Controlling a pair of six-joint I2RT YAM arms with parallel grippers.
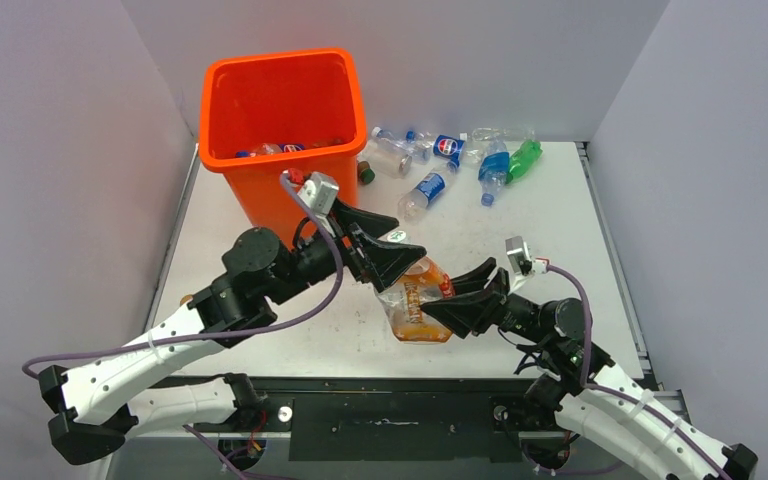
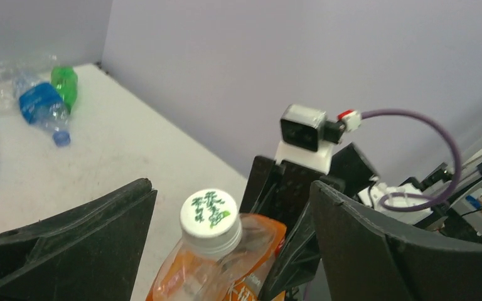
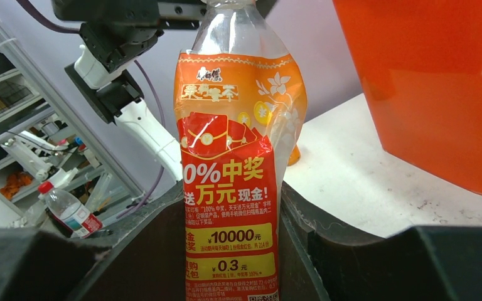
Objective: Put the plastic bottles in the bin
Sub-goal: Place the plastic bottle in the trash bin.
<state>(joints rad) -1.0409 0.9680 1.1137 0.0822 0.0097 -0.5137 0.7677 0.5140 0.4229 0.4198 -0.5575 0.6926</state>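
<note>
In the middle of the table (image 1: 570, 230), the right gripper (image 1: 442, 300) is clamped on the lower body of an orange-label bottle (image 1: 415, 320). The left gripper (image 1: 392, 255) has its jaws spread wide either side of the cap (image 2: 209, 212), not gripping it. The bin (image 1: 260, 195) sits just behind the left gripper with a few bottles inside, and the loose bottles (image 1: 450, 160) are scattered to its right.

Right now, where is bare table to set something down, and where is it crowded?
Bare: the table between the loose bottles and the right hand. Crowded: the far edge beside the bin, and centre, around the held bottle.
</note>
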